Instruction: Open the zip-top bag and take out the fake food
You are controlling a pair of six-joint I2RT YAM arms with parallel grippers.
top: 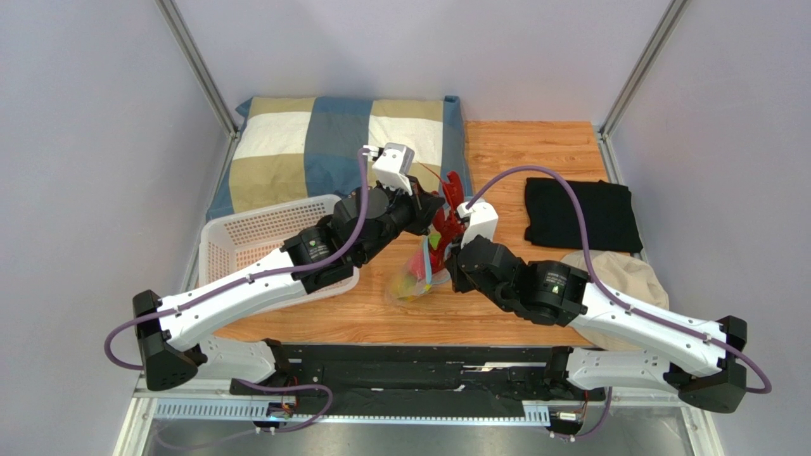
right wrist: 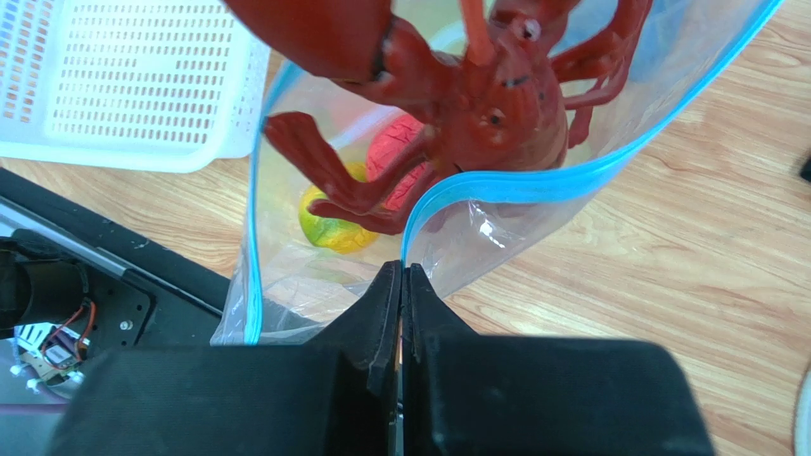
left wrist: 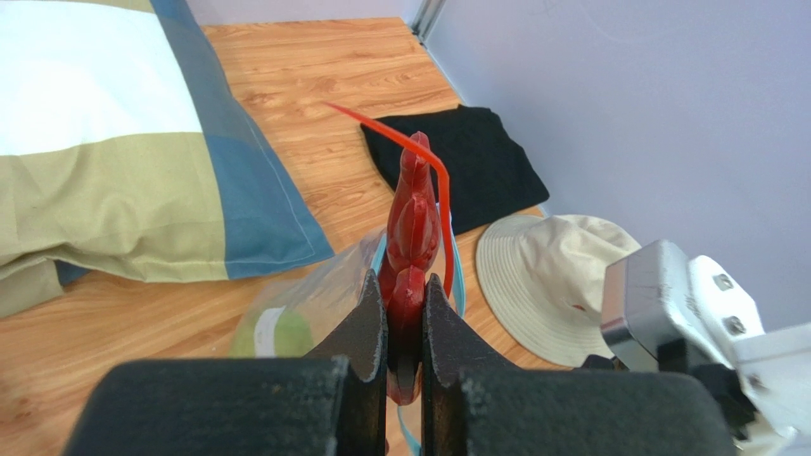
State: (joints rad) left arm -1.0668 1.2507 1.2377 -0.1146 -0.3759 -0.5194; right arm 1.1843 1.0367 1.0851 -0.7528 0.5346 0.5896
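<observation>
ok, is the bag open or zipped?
Open. The zip-top bag gapes wide at its blue rim; right claw pinches one side, left claw grips the lobster partway out.

Two robot arms meet over the zip-top bag on a wooden surface. The left gripper is at a red lobster rising from the bag's mouth; the right gripper is at the bag's right edge. A white basket sits left of the bag, a checked pillow behind it, and a black cloth and a beige hat to its right.
</observation>
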